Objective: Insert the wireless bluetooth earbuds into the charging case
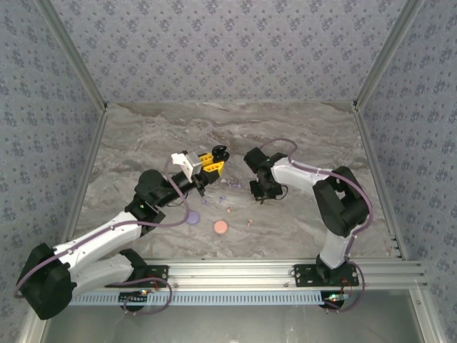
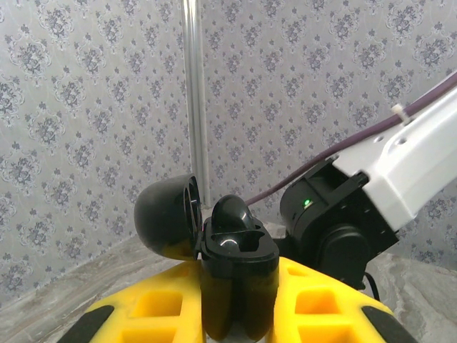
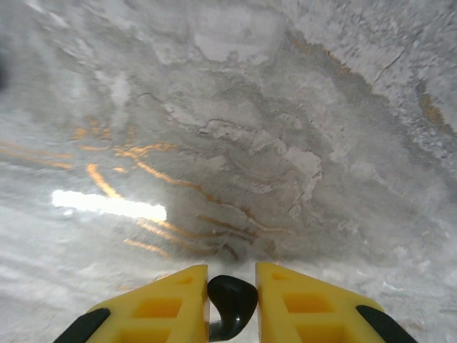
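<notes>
Two tight grips: left pincer (image 2: 239, 300) on charging case (image 2: 239, 246), right pincer (image 3: 232, 282) on black earbud (image 3: 230, 304), open marble (image 3: 250, 143) beyond.

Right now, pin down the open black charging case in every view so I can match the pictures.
Top external: charging case just left of centre, clamped in the left gripper.
Left wrist: bottom centre, lid swung left, between yellow fingers.
Right wrist: marble table, with a black earbud pinched in the right gripper.
Shared landmark: the marble table.
</notes>
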`<state>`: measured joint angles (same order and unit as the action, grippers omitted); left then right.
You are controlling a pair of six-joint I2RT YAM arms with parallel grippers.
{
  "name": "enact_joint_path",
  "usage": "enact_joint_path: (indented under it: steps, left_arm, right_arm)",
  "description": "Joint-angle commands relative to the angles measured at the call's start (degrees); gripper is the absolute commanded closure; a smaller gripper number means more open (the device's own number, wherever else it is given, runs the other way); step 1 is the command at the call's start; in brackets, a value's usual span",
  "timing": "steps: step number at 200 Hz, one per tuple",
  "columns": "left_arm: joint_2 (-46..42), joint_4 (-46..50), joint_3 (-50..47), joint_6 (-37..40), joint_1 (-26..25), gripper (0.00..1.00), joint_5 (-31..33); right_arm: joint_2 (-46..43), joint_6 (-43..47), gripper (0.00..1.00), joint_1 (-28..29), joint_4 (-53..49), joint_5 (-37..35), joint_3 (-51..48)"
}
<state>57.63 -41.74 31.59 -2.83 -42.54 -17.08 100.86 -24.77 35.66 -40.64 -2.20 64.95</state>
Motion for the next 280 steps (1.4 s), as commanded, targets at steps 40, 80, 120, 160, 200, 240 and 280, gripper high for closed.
enact_joint_path:
  steps: [40, 80, 120, 160, 200, 240, 280]
  left_arm:
    - [1.7, -4.7, -0.6, -1.8, -0.2, 1.00, 0.0]
    - [5.8, -7.5, 0.6, -3.7, -0.2, 1.00, -1.6]
    - [9.6, -8.4, 2.4, -5.1, -0.3, 1.00, -3.6]
    - [11.6, -9.4, 3.0, -5.5, -0.5, 1.00, -4.7]
    - [12.5, -8.3, 4.1, -5.0, -0.8, 1.00, -7.7]
    - [13.0, -7.3, 4.8, -4.6, -1.0, 1.00, -8.5]
    - [13.4, -7.5, 4.9, -4.6, -1.1, 1.00, -8.6]
  right_arm:
    - [-18.6, 5.8, 0.77, 0.0, 1.1, -3.3, -0.2]
    - [-30.3, 13.4, 0.78, 0.0, 4.6, -0.7, 2.0]
    - [-39.2, 20.3, 0.78, 0.6, 10.9, 4.4, 2.9]
    - [-42.6, 26.7, 0.78, 3.1, 14.6, 6.2, 4.8]
    - [-39.8, 31.8, 0.78, 7.0, 14.2, 4.4, 8.0]
    - [-36.9, 33.5, 0.78, 9.8, 15.5, 3.9, 9.8]
    - [-35.1, 34.3, 0.78, 10.6, 15.7, 3.1, 10.3]
